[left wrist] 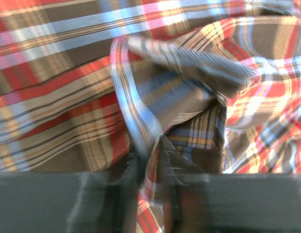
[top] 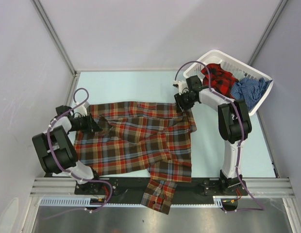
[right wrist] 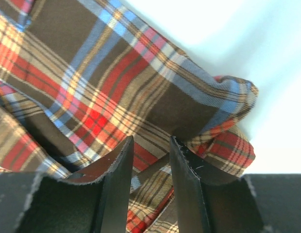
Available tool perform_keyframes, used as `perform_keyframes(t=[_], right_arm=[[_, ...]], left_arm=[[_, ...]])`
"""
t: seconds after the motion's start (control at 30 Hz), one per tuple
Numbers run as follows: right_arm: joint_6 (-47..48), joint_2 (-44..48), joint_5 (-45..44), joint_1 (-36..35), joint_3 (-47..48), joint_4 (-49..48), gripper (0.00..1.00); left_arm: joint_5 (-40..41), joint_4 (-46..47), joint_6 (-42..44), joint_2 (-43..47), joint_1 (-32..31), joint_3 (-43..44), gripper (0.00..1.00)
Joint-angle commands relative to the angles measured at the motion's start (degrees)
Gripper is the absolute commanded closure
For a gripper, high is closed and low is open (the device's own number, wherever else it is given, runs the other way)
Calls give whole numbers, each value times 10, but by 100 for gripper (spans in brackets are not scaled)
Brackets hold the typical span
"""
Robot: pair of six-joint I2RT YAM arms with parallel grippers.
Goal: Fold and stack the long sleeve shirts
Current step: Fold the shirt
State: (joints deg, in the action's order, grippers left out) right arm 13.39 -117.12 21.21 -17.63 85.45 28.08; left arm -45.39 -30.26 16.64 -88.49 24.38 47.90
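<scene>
The brown, red-orange and light-blue plaid shirt (top: 141,141) lies spread across the table, one sleeve (top: 160,191) hanging over the near edge. My left gripper (top: 106,125) rests on its left part. In the blurred left wrist view this gripper (left wrist: 150,145) stands nearly closed, a raised fold of that shirt (left wrist: 155,87) pinched between its fingers. My right gripper (top: 181,106) sits at the shirt's far right corner. Its jaws (right wrist: 150,141) stand apart over the plaid cloth (right wrist: 116,87), clamping nothing. A red-and-black shirt (top: 219,77) and a blue checked shirt (top: 250,91) lie in the basket.
The white plastic laundry basket (top: 213,52) stands at the far right corner, just behind the right arm. Pale walls close in the table on three sides. Bare tabletop (top: 131,85) shows beyond the shirt and to its right (top: 209,145).
</scene>
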Motion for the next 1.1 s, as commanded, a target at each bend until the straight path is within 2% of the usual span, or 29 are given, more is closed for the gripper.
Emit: perform_keyframes(t=[0.0, 0.07, 0.13, 0.17, 0.27, 0.37, 0.5, 0.67, 0.83, 0.97, 1.07], right_arm=[[38, 33, 13, -12, 43, 18, 58], [61, 35, 19, -14, 74, 36, 55], [96, 37, 18, -11, 95, 42, 52], [109, 35, 16, -11, 116, 45, 48], [183, 19, 4, -7, 162, 71, 40], [250, -29, -12, -6, 197, 101, 39], [294, -87, -14, -2, 256, 121, 41], [327, -137, 5, 5, 285, 125, 41], [358, -167, 18, 6, 299, 137, 40], [375, -174, 17, 8, 291, 161, 41], [386, -171, 11, 8, 272, 163, 43]], left_arm=[[16, -7, 73, -13, 18, 17, 65], [26, -63, 127, -12, 26, 45, 48], [49, -74, 159, 15, 33, 59, 43], [59, -77, 202, 22, 32, 83, 31], [95, -81, 251, 16, 16, 148, 18], [152, -76, 274, -46, -6, 215, 15], [194, -79, 291, -132, -18, 307, 22], [210, -87, 312, -214, -26, 408, 26], [230, -99, 326, -281, -35, 468, 28], [251, -99, 348, -303, -48, 474, 26], [265, -94, 346, -325, -51, 484, 28]])
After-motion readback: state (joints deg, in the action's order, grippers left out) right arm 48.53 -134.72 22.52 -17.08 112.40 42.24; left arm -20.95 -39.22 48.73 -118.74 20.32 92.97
